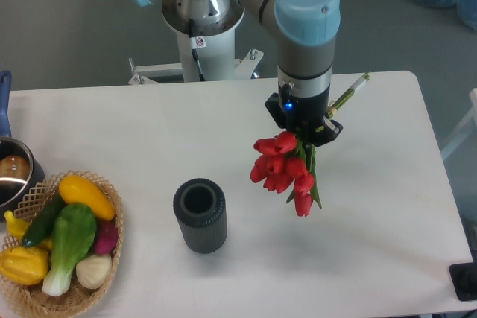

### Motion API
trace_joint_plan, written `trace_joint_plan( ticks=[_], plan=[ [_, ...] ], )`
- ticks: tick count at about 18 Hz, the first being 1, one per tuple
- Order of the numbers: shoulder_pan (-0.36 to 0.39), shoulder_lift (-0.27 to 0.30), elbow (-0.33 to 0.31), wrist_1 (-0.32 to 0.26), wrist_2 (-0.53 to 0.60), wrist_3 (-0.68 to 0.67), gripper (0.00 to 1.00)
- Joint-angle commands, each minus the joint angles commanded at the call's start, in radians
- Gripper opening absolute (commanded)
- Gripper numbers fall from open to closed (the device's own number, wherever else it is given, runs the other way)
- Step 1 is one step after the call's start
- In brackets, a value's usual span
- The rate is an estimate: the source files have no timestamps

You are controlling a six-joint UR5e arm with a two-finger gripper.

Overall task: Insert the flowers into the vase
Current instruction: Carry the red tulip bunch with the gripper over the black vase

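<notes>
The flowers are a bunch of red tulips with green stems and leaves, hanging blossoms-down above the table right of centre. One stem end sticks out up and to the right. My gripper is shut on the stems and holds the bunch in the air; its fingers are mostly hidden by the wrist. The vase is a dark grey ribbed cylinder standing upright on the white table, mouth open and empty, to the lower left of the flowers and apart from them.
A wicker basket of toy vegetables sits at the front left. A metal pot with a blue handle is at the left edge. The arm's base stands at the back. A dark object is at the front right corner.
</notes>
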Motion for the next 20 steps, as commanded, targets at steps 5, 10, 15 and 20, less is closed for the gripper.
trace_joint_plan(
  ticks=[5,10,15,20],
  plan=[
    [0.014,0.018,0.003,0.005,-0.064,-0.002,0.00],
    [0.037,0.038,-0.001,0.043,-0.251,-0.003,0.00],
    [0.066,0.069,-0.044,0.173,-0.613,-0.150,0.00],
    [0.058,0.075,-0.084,0.233,-0.883,-0.163,0.00]
  ],
)
